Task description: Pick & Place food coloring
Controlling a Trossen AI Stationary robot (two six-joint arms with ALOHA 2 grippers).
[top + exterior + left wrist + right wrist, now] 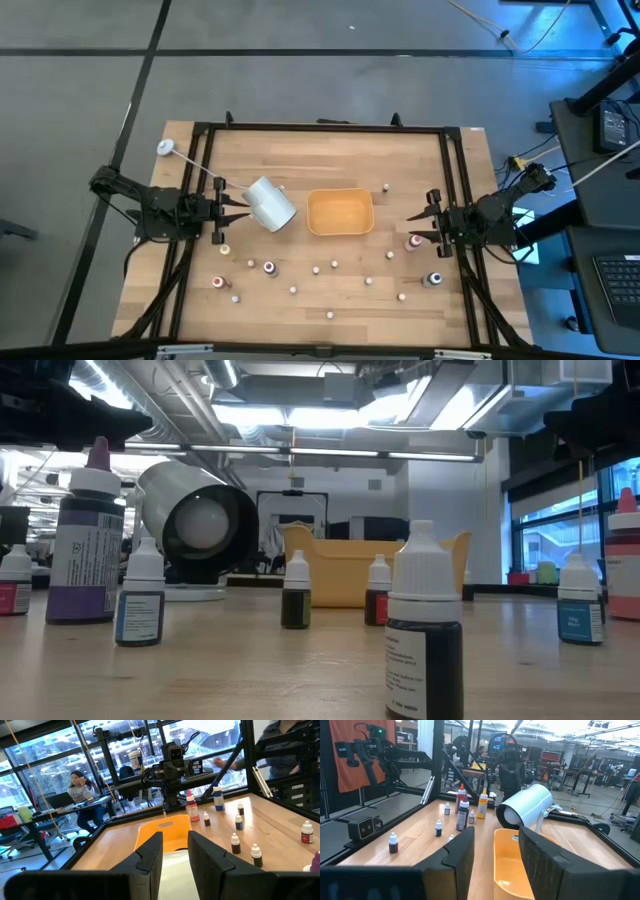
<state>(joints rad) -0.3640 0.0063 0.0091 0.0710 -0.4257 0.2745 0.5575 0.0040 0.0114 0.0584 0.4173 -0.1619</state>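
Several tiny food coloring bottles [270,268] stand upright across the near half of the wooden table [300,160]; they also show in the low view [422,630] and in both wrist views [191,805] [463,815]. An orange tray [340,212] sits mid-table. A white lamp stands just left of it, its head tipped. My left gripper [243,208] points level at the lamp from the table's left, narrowly open, with nothing between its fingers [150,852]. My right gripper [415,227] stands open at the table's right, level, facing the tray [512,860], beside a red bottle [414,242]. My left gripper has its fingertips right at the white lamp's left side [175,870]. Whether they touch it, I cannot tell.
A black frame [320,127] runs around the table. A white-tipped rod [165,148] sticks out past the far left corner. One bottle [386,186] stands alone by the tray's far right corner. A person [80,782] sits at a desk beyond the table.
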